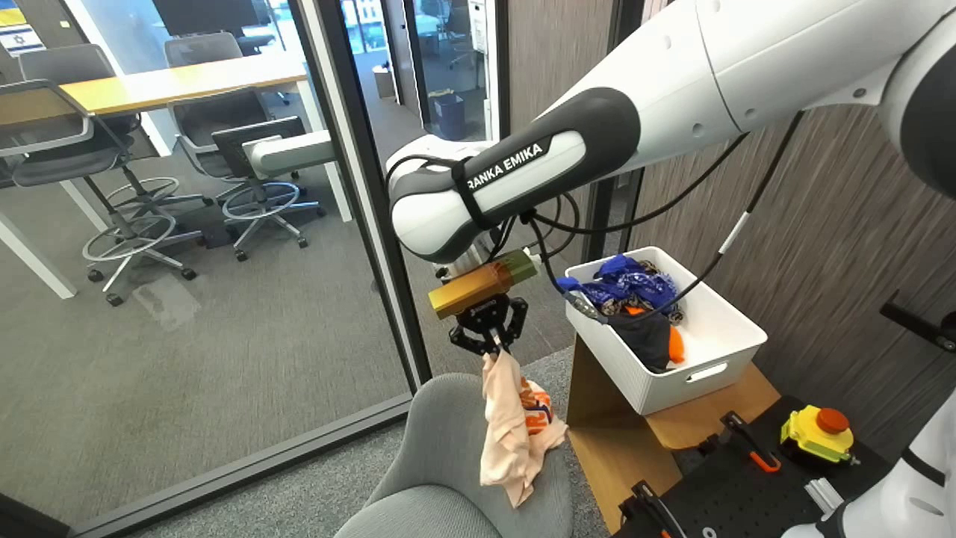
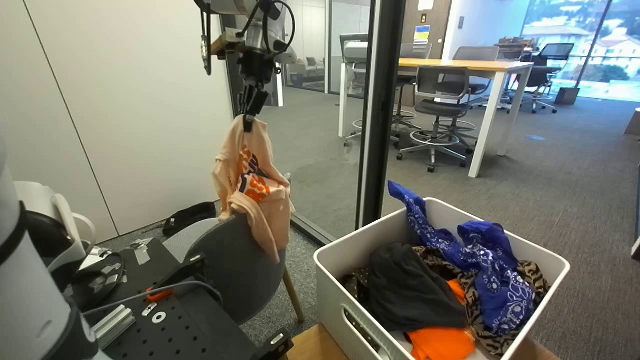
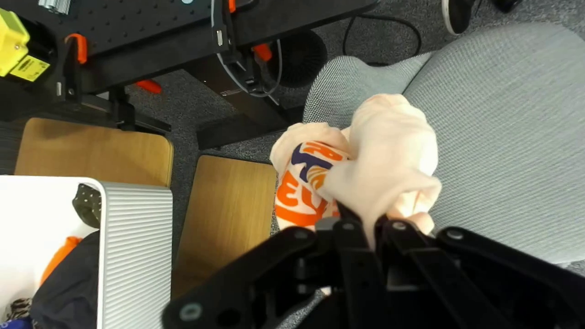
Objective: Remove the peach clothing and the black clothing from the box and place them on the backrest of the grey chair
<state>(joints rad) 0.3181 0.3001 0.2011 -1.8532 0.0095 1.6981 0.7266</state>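
The peach clothing [image 1: 506,430] hangs from the gripper [image 1: 496,347] at the grey chair [image 1: 418,515].
The gripper pinches its top end tight. The clothing runs long, up and down, its loose end pointing at the floor, below the top of the backrest [image 2: 227,270]. The chair is just off one edge of the black desk [image 2: 225,331]; the black clothing [image 2: 415,290] lies in the white box [image 2: 331,295].

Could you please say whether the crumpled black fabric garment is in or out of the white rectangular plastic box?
In: both exterior views show the black garment inside the box, beside crumpled orange fabric.
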